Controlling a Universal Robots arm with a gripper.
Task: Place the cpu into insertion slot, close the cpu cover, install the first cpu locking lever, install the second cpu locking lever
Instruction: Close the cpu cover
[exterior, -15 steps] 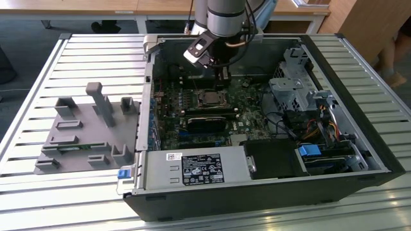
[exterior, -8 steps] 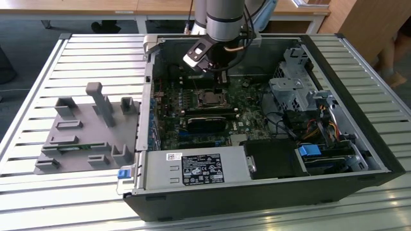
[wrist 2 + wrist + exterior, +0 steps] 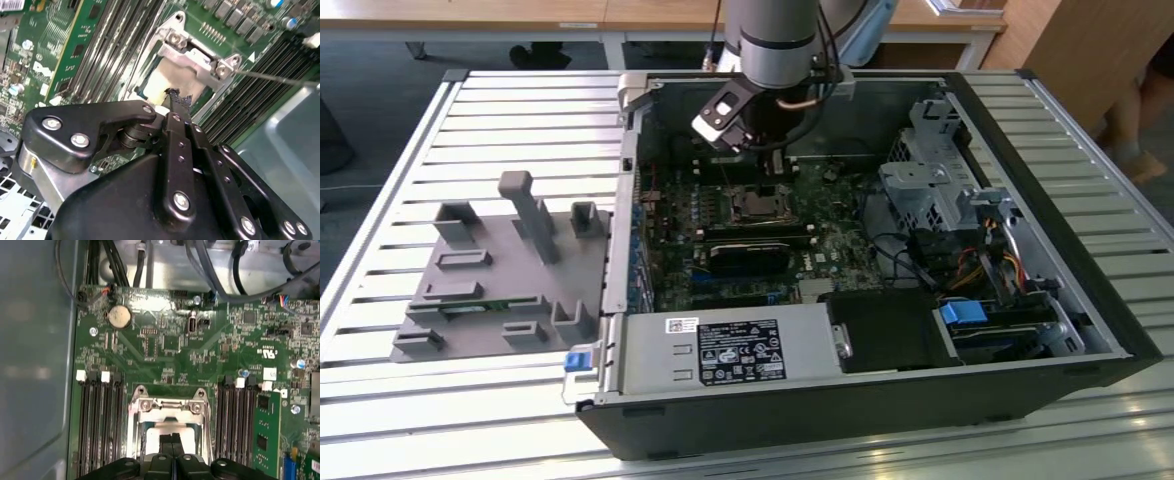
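An open computer case (image 3: pixel 854 420) rests on a slatted table (image 3: pixel 520 110). On the exterior view's left of the insertion slot (image 3: pixel 758 205), outside the case, stands a grey plastic fixture (image 3: pixel 507 270). The gripper (image 3: pixel 170 441) hangs directly above the slot, its 2 fingertips pinched narrow against each other. The cpu (image 3: pixel 155 429) lies flat in the slot just under the tips, bordered by the silver cpu cover (image 3: pixel 167 405). On the exterior view's right of the slot is a metal drive cage (image 3: pixel 921 190).

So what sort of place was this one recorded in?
Probably a robotics lab or workshop in an office-like room: an opened computer case lies on a slatted metal table, a grey parts fixture beside it, wooden desks behind.
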